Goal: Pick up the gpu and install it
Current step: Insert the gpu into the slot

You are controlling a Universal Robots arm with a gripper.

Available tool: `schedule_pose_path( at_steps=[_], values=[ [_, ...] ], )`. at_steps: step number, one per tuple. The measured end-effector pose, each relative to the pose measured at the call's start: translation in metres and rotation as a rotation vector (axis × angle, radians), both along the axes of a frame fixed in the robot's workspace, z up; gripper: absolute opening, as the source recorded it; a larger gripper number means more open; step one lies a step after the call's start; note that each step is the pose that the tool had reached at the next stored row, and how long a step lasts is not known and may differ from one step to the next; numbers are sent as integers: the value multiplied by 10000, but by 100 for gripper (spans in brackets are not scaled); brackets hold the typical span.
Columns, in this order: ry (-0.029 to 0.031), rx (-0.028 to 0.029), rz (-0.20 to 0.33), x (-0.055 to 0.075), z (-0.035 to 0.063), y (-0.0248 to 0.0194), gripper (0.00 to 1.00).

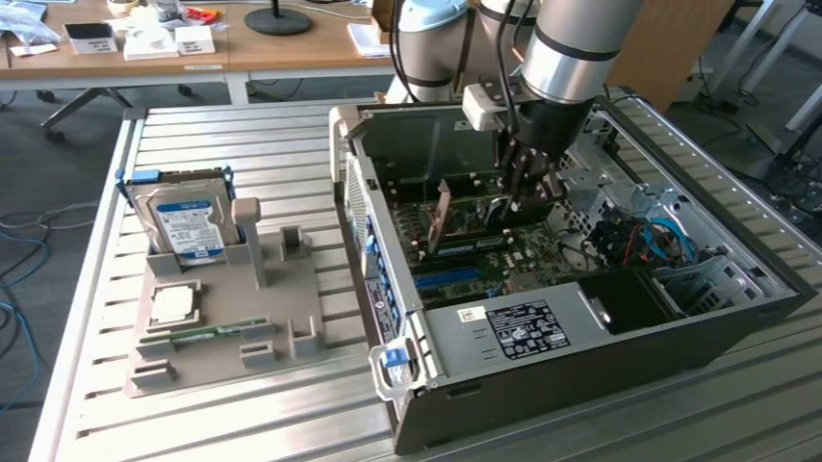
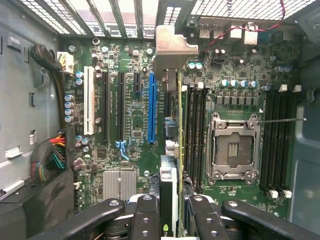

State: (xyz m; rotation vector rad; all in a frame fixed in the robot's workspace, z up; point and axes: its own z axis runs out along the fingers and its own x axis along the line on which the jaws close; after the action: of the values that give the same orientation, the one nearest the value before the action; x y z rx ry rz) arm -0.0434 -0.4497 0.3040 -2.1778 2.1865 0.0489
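Observation:
Inside the open computer case, my gripper is shut on the gpu. In the wrist view the gpu appears edge-on: a thin green card edge with its silver end bracket at the far end and its black fan side between my fingers. The gripper holds the card upright just above the motherboard. The card hangs beside the long blue slot, offset toward the memory slots, and I cannot tell whether it touches the board.
A CPU socket and cable bundles lie on either side of the card. Outside the case, a grey fixture on the slatted table holds a blue-labelled hard drive, a processor and a RAM stick.

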Motion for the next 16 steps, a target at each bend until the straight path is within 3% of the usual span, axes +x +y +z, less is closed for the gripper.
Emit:
schedule_pose_path(
  at_steps=[11,16],
  values=[
    [0,0,0,-5,-39,-5,27],
    [0,-1,0,-8,-48,-64,27]
  ],
)
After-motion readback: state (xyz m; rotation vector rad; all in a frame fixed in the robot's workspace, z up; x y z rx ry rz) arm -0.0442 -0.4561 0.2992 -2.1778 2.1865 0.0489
